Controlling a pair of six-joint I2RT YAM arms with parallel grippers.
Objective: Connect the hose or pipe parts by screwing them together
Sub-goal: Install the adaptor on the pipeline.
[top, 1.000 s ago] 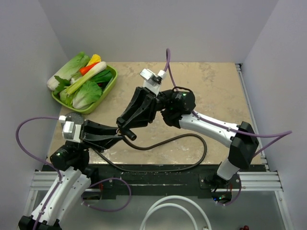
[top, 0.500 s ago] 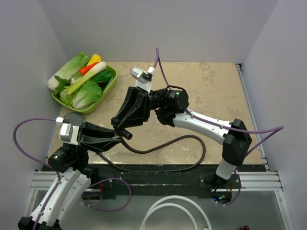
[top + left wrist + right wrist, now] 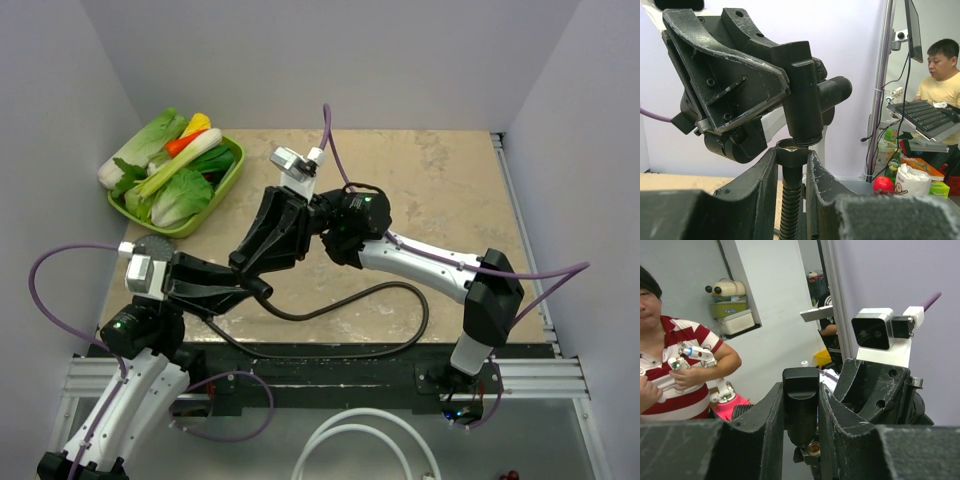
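Looking down from the top camera, you see a green tray (image 3: 228, 178) at 10 o'clock on the table (image 3: 450, 190). It holds leafy greens (image 3: 180, 200), a white stalk (image 3: 185, 160), an orange-red piece (image 3: 183, 143) and a yellow piece (image 3: 197, 124). Your two grippers meet at about 8 o'clock, above the table's near part.

Your left gripper (image 3: 792, 156) is closed on the end nut (image 3: 791, 150) of the dark-brown hose (image 3: 426, 312), held upright. The ribbed hose drops toward 6 o'clock between the fingers. On the table it loops out toward 4 o'clock and back along the near edge.

Your right gripper (image 3: 801, 390) is clamped on the black T-shaped fitting (image 3: 803, 100). The long barrel is vertical, and a threaded side port points to 3 o'clock in the left wrist view. The barrel's lower end sits at 1 o'clock from the nut, about half a nut's width out of line with it; whether they touch cannot be told.

A grey disc (image 3: 152, 242) shows partly behind the left wrist.
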